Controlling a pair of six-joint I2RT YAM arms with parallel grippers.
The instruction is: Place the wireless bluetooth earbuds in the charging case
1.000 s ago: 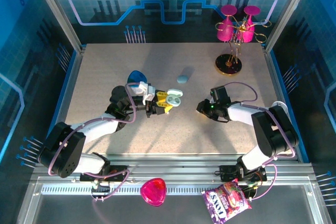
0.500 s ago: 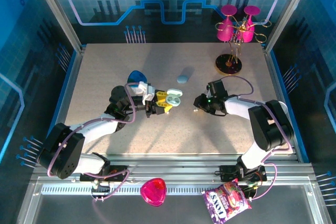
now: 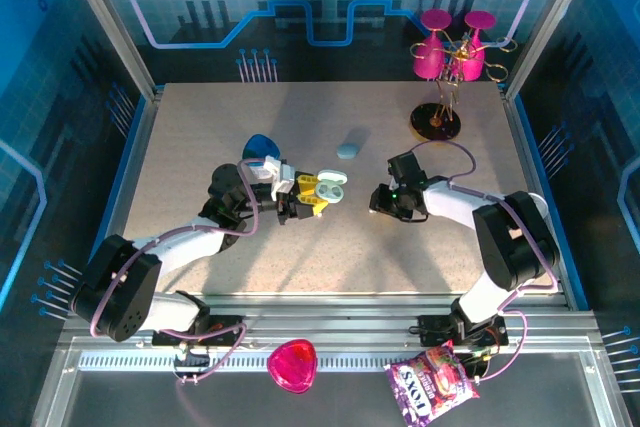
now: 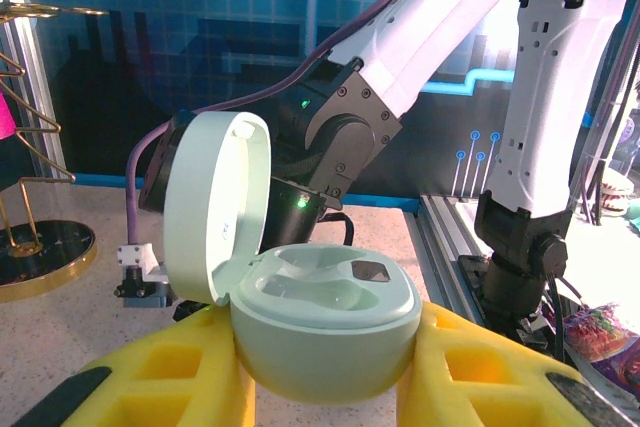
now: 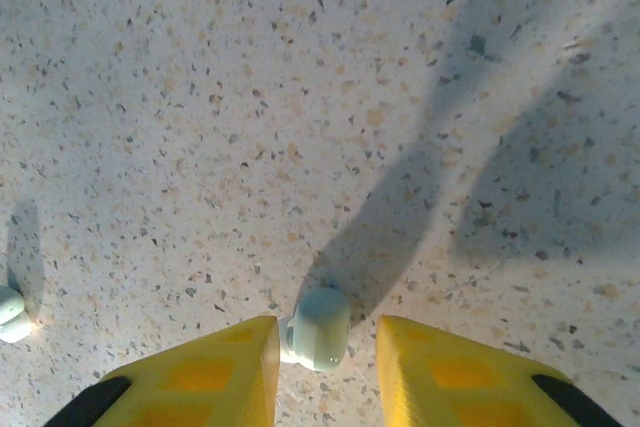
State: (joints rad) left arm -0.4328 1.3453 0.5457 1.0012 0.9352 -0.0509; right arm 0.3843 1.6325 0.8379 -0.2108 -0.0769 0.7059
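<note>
A mint-green charging case [image 4: 325, 327] sits between the yellow fingers of my left gripper [image 4: 325, 372], which is shut on it. Its lid [image 4: 215, 207] stands open to the left and both wells look bare. From above, the case [image 3: 328, 185] and left gripper [image 3: 312, 199] are at mid-table. My right gripper [image 5: 325, 347] hangs low over the table, open, straddling a pale earbud [image 5: 318, 327]. The earbud touches the left finger, with a gap on the right. A second earbud [image 5: 8, 312] lies at the left edge. From above, the right gripper [image 3: 378, 199] is right of the case.
A closed pale-blue case [image 3: 347, 149] lies behind the open one, and a blue piece [image 3: 260, 144] sits behind my left wrist. A gold stand with pink cups [image 3: 440, 119] occupies the back right. A pink dish [image 3: 292, 364] and a candy bag [image 3: 432, 384] lie below the near rail.
My right gripper has moved only slightly. The left arm and the case have stayed put.
</note>
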